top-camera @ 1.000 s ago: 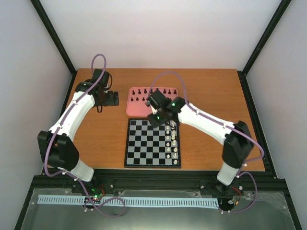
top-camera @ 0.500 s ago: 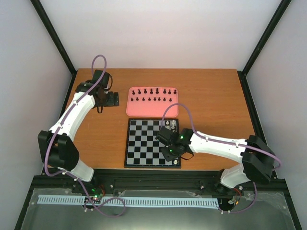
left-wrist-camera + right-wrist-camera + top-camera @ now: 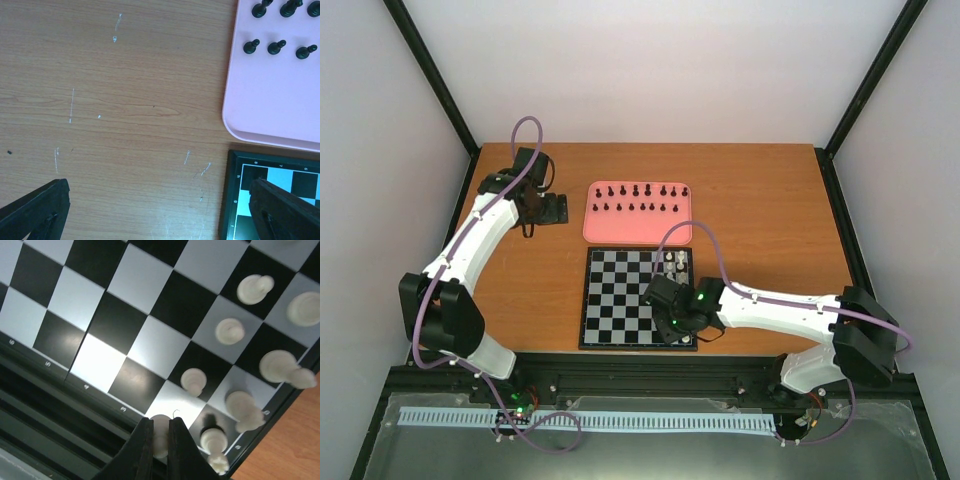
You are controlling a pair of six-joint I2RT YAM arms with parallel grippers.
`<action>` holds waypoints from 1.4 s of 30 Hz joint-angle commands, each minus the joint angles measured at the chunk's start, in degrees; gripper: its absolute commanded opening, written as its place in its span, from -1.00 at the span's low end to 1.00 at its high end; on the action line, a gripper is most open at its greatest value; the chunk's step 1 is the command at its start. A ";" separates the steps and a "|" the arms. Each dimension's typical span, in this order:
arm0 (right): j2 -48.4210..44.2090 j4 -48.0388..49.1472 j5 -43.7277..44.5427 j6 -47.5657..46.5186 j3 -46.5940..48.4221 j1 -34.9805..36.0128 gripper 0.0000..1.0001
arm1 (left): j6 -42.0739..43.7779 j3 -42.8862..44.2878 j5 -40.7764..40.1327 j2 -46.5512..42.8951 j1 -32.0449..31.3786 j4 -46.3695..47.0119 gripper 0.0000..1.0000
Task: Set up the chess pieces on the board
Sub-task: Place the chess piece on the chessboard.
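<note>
A cream-white piece (image 3: 160, 439) is pinched between the fingertips of the right gripper (image 3: 159, 426). The jaws are closed tight on it, and only its rounded body is seen in the narrow gap. It is held over a pale square in the nearest row of the board (image 3: 615, 290), close to the corner at 5 o'clock. Whether its base is touching the square cannot be told.

Just beside it, at 3 o'clock in the right wrist view, another white piece (image 3: 212, 437) is stood on a dark square. Further white pieces (image 3: 230, 331) are ranged in two files along the board's right-hand edge. From above, a few of them are seen at 12 o'clock of the right arm's wrist, and the others are hidden beneath it.

The board is laid flat at the near middle of the wooden table (image 3: 770, 200). A pink tray (image 3: 592, 232) is set at 12 o'clock of the board, just beside its far edge. Whether the two are touching cannot be told. Black pieces (image 3: 636, 190) are stood upright on the tray in two rows.

The left gripper (image 3: 159, 187) is held above bare table at 9 o'clock of the tray, well apart from the right gripper. Its jaws are spread wide and nothing is gripped between them. In the left wrist view, the tray's near corner and the board's far corner are seen at 3 to 5 o'clock.
</note>
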 commanded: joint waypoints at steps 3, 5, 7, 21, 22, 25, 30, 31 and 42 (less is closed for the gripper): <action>-1.78 0.20 -0.28 3.94 -1.86 3.32 -0.94 | -0.79 0.00 -0.36 -1.74 -0.27 0.74 0.99; -1.60 0.49 -0.17 4.14 -2.25 3.32 -0.94 | -0.77 -0.09 -0.33 -1.68 -0.27 0.80 0.99; -1.00 0.60 0.33 4.47 -2.52 3.34 -0.94 | -0.86 -0.08 -0.32 -1.64 -0.23 0.79 0.99; 2.97 1.96 3.16 5.16 -2.42 3.32 -0.89 | -0.80 0.09 -0.47 -1.43 -0.27 0.74 1.00; 3.07 2.03 3.10 5.04 -2.34 3.30 -0.89 | -0.79 0.15 -0.52 -1.36 -0.27 0.76 0.99; 3.46 2.55 2.63 4.70 -2.37 3.26 -0.88 | -0.79 0.07 -0.47 -1.19 -0.27 0.85 0.99; 4.78 2.90 2.46 3.94 -2.02 3.29 -0.81 | -0.77 0.23 -0.44 -0.88 -0.25 0.88 0.99; 4.91 3.04 2.25 3.91 -2.17 3.27 -0.80 | -0.72 0.19 -0.44 -0.86 -0.26 0.86 0.99; 3.89 2.05 1.49 2.92 -0.72 3.03 -0.46 | -0.63 0.17 -0.52 -0.79 -0.27 0.76 0.99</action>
